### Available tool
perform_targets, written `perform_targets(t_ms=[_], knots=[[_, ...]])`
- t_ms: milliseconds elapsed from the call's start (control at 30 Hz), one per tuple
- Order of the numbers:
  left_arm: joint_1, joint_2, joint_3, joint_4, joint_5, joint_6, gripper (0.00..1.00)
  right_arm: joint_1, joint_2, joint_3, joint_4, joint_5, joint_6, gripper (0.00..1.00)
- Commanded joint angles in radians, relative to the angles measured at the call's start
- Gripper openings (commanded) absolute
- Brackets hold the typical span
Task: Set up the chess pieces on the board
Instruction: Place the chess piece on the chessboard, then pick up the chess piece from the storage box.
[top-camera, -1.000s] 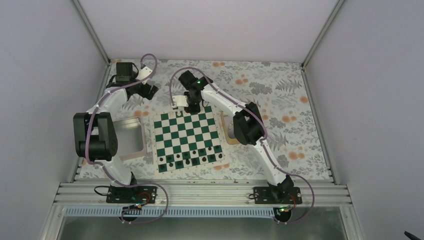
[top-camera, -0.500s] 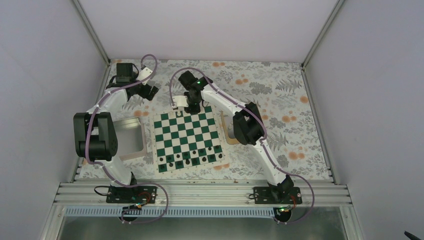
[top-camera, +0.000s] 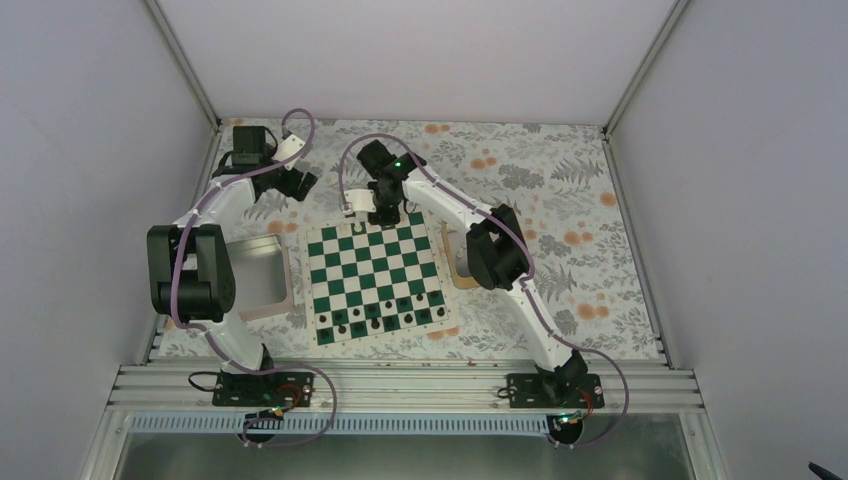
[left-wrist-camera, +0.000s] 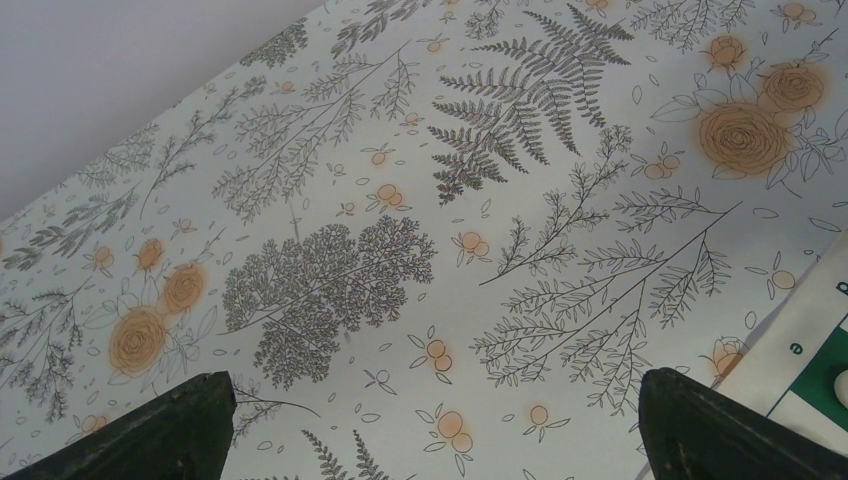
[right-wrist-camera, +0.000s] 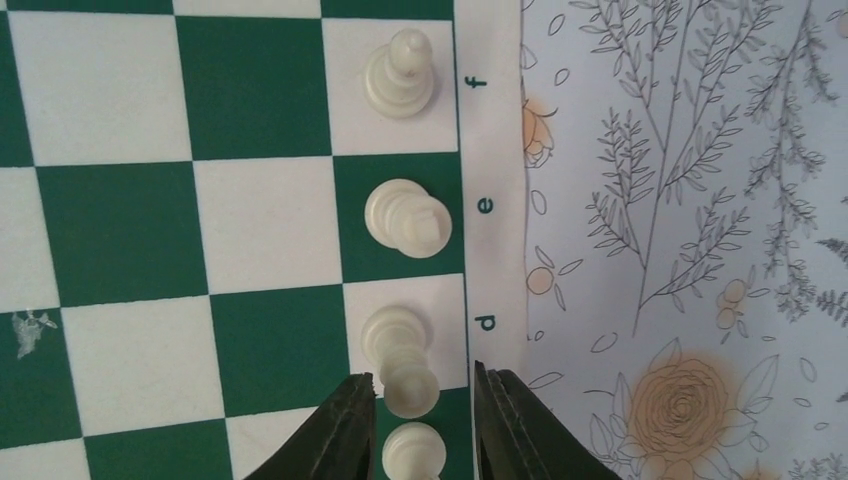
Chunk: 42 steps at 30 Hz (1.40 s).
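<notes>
The green and white board (top-camera: 375, 275) lies mid-table, with black pieces (top-camera: 380, 318) along its near rows. In the right wrist view several cream chess pieces stand in the board's (right-wrist-camera: 120, 230) edge row: one on f (right-wrist-camera: 400, 75), one on e (right-wrist-camera: 405, 215), a tall one on d (right-wrist-camera: 400, 345) and one below it (right-wrist-camera: 413, 455). My right gripper (right-wrist-camera: 421, 378) (top-camera: 383, 213) is open, its fingers either side of the d piece's top, with a gap on the right. My left gripper (left-wrist-camera: 432, 400) (top-camera: 300, 180) is open and empty over the floral cloth, left of the board's far corner (left-wrist-camera: 810, 370).
A square tray with a tan rim (top-camera: 255, 275) sits left of the board, partly under the left arm. A tan object (top-camera: 460, 270) lies right of the board, mostly hidden by the right arm. Floral cloth covers the table, with walls on three sides.
</notes>
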Motion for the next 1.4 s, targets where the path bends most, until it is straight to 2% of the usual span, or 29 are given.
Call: perform_targets(t_ms=[0, 133, 267, 467, 600, 700, 1033, 1233, 1367], knots=[[0.006, -0.027, -0.005, 0.023, 0.020, -0.001, 1.00, -0.009, -0.074, -0.001, 0.034, 0.002, 0.008, 0.28], [0.006, -0.031, 0.002, 0.023, 0.017, -0.009, 1.00, -0.052, -0.166, -0.017, -0.019, -0.017, 0.029, 0.28], [0.006, -0.024, 0.022, 0.013, 0.025, -0.019, 1.00, -0.150, -0.295, -0.093, -0.063, -0.086, 0.048, 0.29], [-0.004, -0.020, 0.064, -0.010, 0.020, -0.023, 1.00, -0.328, -0.491, -0.328, -0.082, -0.091, 0.048, 0.30], [-0.020, -0.006, 0.096, -0.029, 0.008, -0.025, 1.00, -0.417, -0.606, -0.540, -0.032, -0.044, 0.046, 0.29], [-0.034, 0.003, 0.112, -0.036, 0.002, -0.027, 1.00, -0.468, -0.657, -0.638, -0.026, -0.033, 0.025, 0.29], [-0.106, 0.041, 0.158, -0.063, -0.071, -0.020, 1.00, -0.505, -0.733, -0.852, 0.016, 0.050, -0.029, 0.28], [-0.135, 0.073, 0.186, -0.074, -0.091, -0.026, 1.00, -0.502, -0.720, -0.858, -0.010, -0.031, -0.051, 0.29], [-0.146, 0.097, 0.192, -0.070, -0.103, -0.031, 1.00, -0.500, -0.704, -0.886, 0.022, -0.005, -0.053, 0.29]])
